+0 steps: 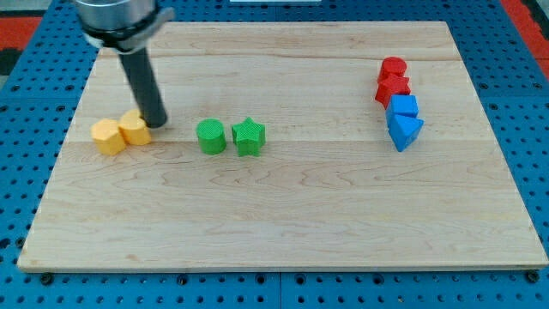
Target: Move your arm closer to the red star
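The red star (392,88) lies at the view's right, between a red cylinder (393,68) above it and a blue cube (402,107) below it. A blue triangle block (405,130) sits under the cube. My tip (157,124) is far to the left, touching the right side of a yellow block (135,128). A second yellow block (108,136) lies just left of that one. The dark rod rises from the tip toward the view's top left.
A green cylinder (210,136) and a green star (249,136) lie side by side between my tip and the red star. The wooden board (283,223) rests on a blue pegboard surface (532,129).
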Robot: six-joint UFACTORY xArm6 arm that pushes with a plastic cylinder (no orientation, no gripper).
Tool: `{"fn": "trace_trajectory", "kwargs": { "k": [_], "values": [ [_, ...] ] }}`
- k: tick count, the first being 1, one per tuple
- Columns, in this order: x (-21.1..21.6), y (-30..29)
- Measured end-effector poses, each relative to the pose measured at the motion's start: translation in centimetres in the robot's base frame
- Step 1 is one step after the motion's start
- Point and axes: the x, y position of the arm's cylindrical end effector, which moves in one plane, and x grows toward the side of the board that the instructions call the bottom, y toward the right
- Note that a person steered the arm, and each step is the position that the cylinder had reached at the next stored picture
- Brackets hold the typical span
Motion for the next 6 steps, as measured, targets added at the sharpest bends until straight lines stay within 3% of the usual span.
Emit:
{"fn": "trace_trajectory", "kwargs": {
  "k": [1, 3, 4, 5, 6],
  "values": [
    [-0.1, 0.5],
    [2.2, 9.7],
    [2.4, 8.5],
    [6.3, 8.4],
    [9.2, 13.4]
  ]
}}
